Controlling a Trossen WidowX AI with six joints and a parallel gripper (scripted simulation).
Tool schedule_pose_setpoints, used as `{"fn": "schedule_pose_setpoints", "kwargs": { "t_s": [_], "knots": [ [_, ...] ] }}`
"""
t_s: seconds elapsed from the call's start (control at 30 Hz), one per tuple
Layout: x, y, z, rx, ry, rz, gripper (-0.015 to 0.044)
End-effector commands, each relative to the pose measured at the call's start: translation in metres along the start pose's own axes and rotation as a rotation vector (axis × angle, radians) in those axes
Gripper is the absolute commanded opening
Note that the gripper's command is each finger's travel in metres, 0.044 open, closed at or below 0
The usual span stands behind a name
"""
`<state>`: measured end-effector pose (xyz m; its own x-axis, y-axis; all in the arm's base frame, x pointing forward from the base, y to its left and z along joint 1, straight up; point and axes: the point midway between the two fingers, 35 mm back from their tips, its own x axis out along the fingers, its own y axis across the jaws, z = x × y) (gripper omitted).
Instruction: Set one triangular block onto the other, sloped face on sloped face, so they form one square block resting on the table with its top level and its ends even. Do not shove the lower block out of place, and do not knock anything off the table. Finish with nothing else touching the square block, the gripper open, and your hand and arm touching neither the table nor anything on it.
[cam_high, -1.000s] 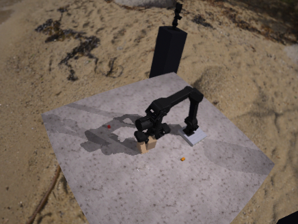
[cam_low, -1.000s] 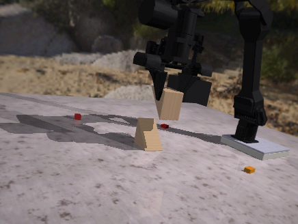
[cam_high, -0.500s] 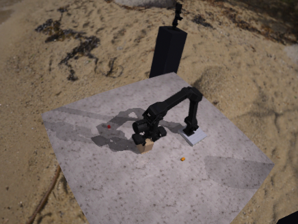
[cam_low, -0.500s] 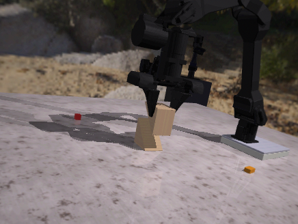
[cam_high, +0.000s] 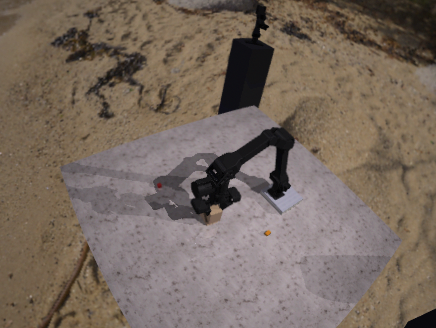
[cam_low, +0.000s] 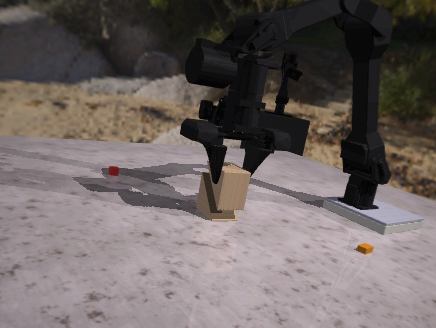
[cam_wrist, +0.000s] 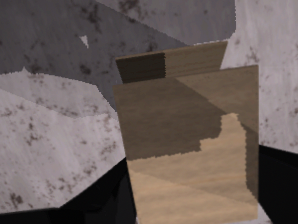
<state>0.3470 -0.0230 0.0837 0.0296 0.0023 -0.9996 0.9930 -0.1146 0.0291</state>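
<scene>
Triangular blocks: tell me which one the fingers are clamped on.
The upper block, pinched between the fingers and held just off the other's slope. The lower block sits on the table, ungripped.
</scene>
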Motion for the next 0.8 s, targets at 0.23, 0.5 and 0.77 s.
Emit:
{"fn": "schedule_pose_setpoints", "kwargs": {
  "t_s": [0.23,0.5,0.77],
  "knots": [
    [0.0003,0.001,-0.0014,-0.005,0.011,0.005,0.0],
    [0.0018,0.0011,-0.0009,-0.006,0.012,0.005,0.0],
    [0.0066,0.0012,0.0011,-0.006,0.012,0.005,0.0]
  ]
}}
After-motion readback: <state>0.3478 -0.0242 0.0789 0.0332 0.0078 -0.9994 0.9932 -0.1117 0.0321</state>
